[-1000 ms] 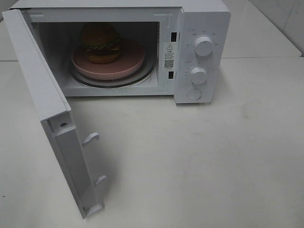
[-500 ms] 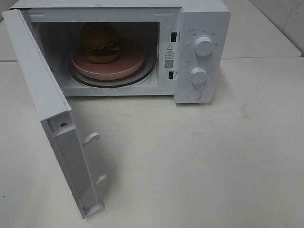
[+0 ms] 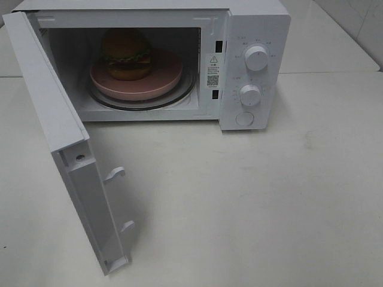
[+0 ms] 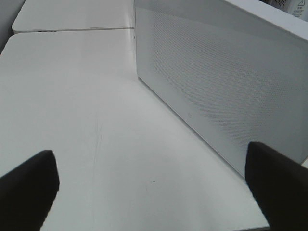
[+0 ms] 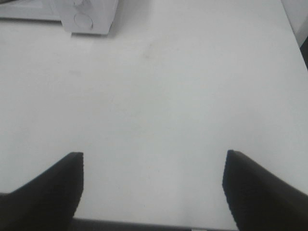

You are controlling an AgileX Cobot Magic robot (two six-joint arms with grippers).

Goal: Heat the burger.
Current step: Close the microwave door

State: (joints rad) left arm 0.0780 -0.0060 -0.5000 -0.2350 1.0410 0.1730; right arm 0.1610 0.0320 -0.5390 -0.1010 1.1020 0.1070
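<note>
Exterior high: showed the burger [image 3: 125, 54] sitting on the pink dish [image 3: 164, 84] inside the microwave [image 3: 257, 18], with the door [image 3: 48, 101] swung wide to the left over the white surface [image 3: 269, 197]. Left wrist: caught the left jaws spread wide, gripping nothing, above the surface and just beside a white perforated panel [image 4: 216, 82]. Right wrist: caught the right jaws parted, holding nothing, over the surface, well apart from the microwave's knob corner.
</note>
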